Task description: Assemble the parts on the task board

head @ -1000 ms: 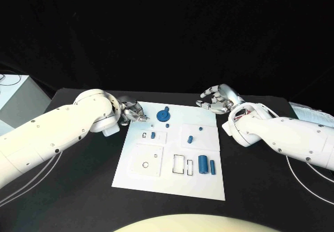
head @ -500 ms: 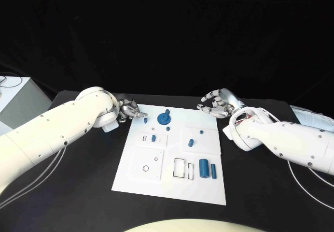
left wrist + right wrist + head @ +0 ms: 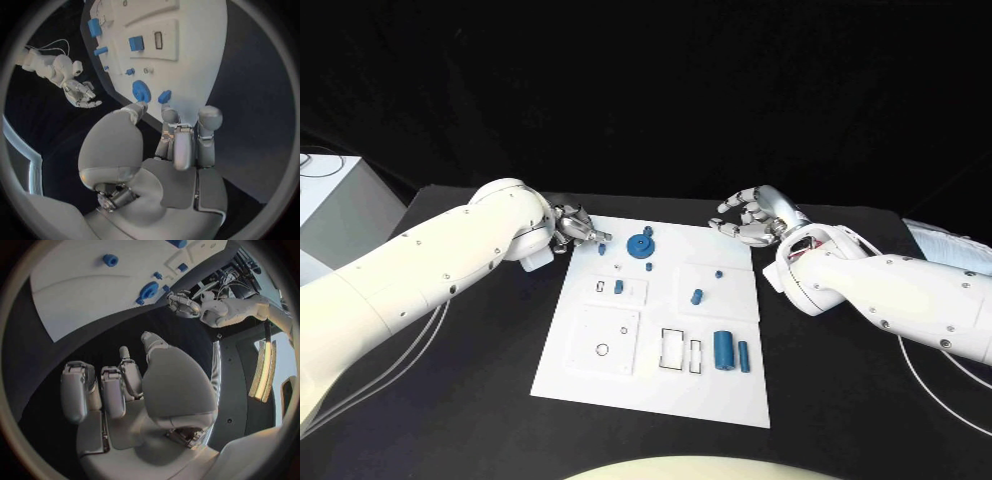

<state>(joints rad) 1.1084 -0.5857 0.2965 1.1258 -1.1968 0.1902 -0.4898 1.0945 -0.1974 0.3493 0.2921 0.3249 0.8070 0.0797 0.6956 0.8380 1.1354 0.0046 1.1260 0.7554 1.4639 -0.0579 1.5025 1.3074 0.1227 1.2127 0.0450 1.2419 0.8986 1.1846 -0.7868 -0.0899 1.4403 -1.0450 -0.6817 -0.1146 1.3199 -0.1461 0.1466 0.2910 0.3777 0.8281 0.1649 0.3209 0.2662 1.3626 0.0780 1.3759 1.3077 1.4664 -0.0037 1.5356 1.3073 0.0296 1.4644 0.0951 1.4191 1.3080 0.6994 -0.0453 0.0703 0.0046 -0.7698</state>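
Lying just beside left hand [image 3: 577, 232]: small blue part [image 3: 602, 249].

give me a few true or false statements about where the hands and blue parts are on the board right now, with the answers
1. The left robot hand is at the far left corner of the task board. True.
2. The right robot hand holds the blue gear. False: its fingers are apart and hold nothing, and it is beyond the board's far right corner, over the black table.
3. The round blue gear sits near the board's far edge. True.
4. The blue cylinder lies off the board on the table. False: it lies on the board, near its right side, beside a slimmer blue bar.
5. A small blue block lies on the board just ahead of the left robot hand's fingertips. True.
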